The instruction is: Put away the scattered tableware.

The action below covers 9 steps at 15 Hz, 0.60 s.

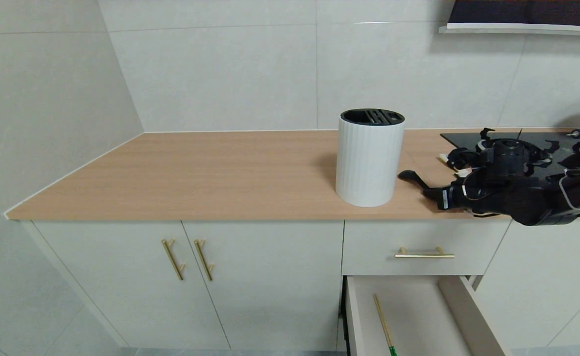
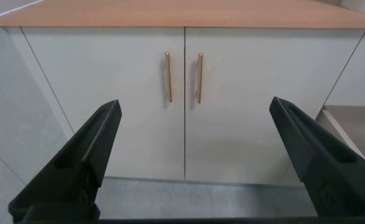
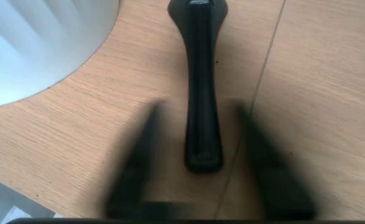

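Head view takes in the wooden countertop point(image 1: 196, 173) running from the tiled wall corner at far left to a black hob point(image 1: 460, 136) at far right, with white cabinet doors point(image 1: 250, 282) below and an open drawer point(image 1: 455, 301) at the near right. A white ribbed holder point(image 1: 369, 163) with a black slotted top stands upright on the wood, right of centre. Just to its right lies the black utensil point(image 1: 409, 175) – rounded end towards the holder, handle pointing right into the right gripper point(image 1: 435, 193), close to the counter's near edge. A thin chopstick point(image 1: 383, 321) with a green tip lies lengthwise in the drawer.

Right wrist view adds what the head view cannot resolve – the utensil's slim, glossy handle lies flat on the wood with one blurred finger on each side, fingers point(image 3: 135, 168) spread and a strip of wood showing between each and the handle. A band of bare wood separates the utensil from the holder's curved base.

Left wrist view shows the left gripper point(image 2: 194, 106) held low before the cabinet doors, its fingers wide apart and holding nothing, two gold handles point(image 2: 183, 78) between them.
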{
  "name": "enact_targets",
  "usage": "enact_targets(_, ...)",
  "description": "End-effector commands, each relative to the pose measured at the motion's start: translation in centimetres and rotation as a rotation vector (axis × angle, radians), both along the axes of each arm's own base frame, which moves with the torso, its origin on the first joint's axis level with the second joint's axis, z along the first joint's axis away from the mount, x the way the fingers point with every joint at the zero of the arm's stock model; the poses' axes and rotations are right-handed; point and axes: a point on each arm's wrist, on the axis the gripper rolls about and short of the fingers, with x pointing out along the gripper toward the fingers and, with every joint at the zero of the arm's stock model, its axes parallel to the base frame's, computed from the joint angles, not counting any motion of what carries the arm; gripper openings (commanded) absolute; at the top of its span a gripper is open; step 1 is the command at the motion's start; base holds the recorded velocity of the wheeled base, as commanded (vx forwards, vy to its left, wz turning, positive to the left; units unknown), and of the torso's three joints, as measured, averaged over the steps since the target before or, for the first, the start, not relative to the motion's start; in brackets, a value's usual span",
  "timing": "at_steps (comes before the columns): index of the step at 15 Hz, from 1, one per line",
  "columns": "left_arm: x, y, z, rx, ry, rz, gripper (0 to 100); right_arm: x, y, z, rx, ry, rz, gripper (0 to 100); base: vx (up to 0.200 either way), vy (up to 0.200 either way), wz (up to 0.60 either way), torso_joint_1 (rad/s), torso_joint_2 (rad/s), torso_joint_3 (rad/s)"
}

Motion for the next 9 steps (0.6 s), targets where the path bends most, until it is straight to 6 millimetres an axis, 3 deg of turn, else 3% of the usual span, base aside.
enact_targets(1,0.0,0.0,0.0,-0.001,0.0,0.0,100,0.0,0.1,-0.2,-0.001,0.009,0.003,0,0.0,0.0,0.0,0.0,0.0,0.0)
enact_targets(6,0.0,0.0,0.0,0.001,0.0,0.0,100,-0.2,0.7,0.4,0.003,-0.001,0.006,0,0.0,0.0,0.0,0.0,0.0,0.0)
enact_targets(9,0.0,0.0,0.0,-0.001,0.0,0.0,100,-1.2,0.8,2.7,0.051,-0.027,-0.04,0,0.0,0.0,0.0,0.0,0.0,0.0)
